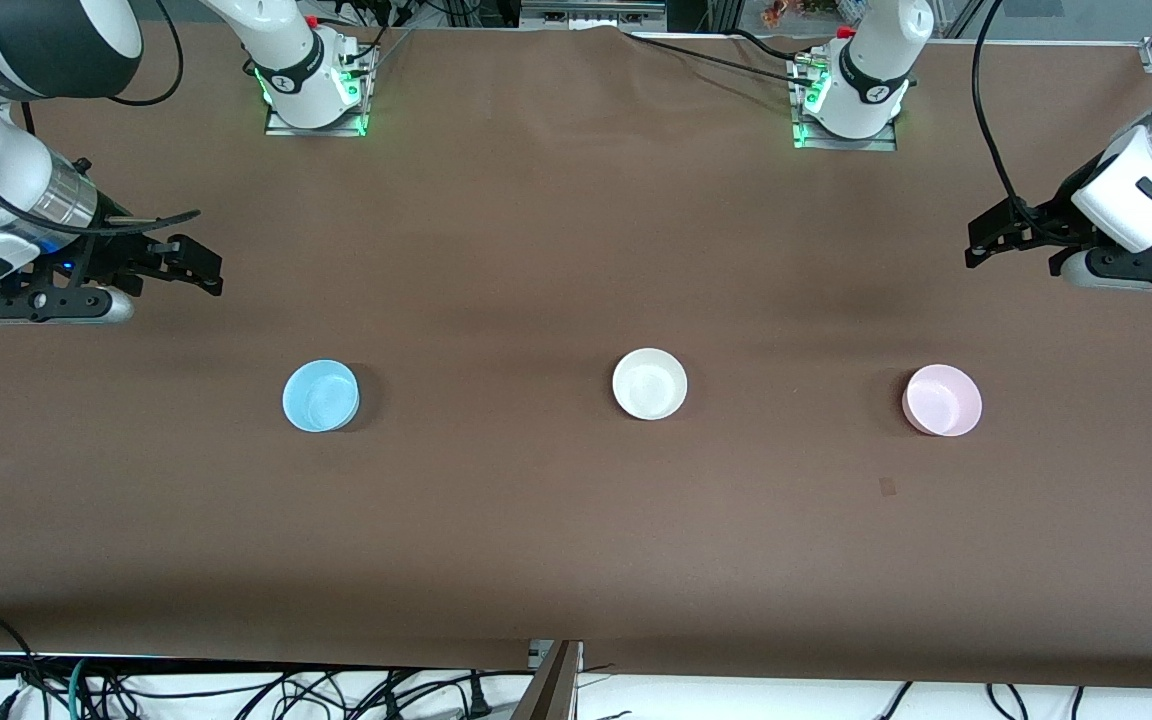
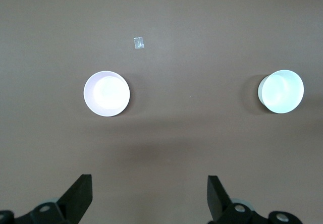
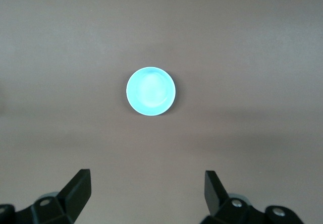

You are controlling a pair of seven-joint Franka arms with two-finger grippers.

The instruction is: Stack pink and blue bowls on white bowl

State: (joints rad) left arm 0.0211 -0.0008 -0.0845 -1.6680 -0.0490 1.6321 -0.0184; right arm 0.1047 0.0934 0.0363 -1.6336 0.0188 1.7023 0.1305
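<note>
Both claws spread, empty: left claw (image 1: 976, 246) above pink bowl (image 1: 942, 400), right claw (image 1: 204, 270) above blue bowl (image 1: 320, 396); white bowl (image 1: 649, 383) between (untouched); risk: thin rim slipping, bowl skidding on table (image 1: 576, 540).

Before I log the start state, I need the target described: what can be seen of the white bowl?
The white bowl is a small, round, plain cream-white bowl that looks like plastic. It stands upright and empty on the brown table, between the blue bowl and the pink bowl, apart from both. Nothing touches it but the table.
</note>
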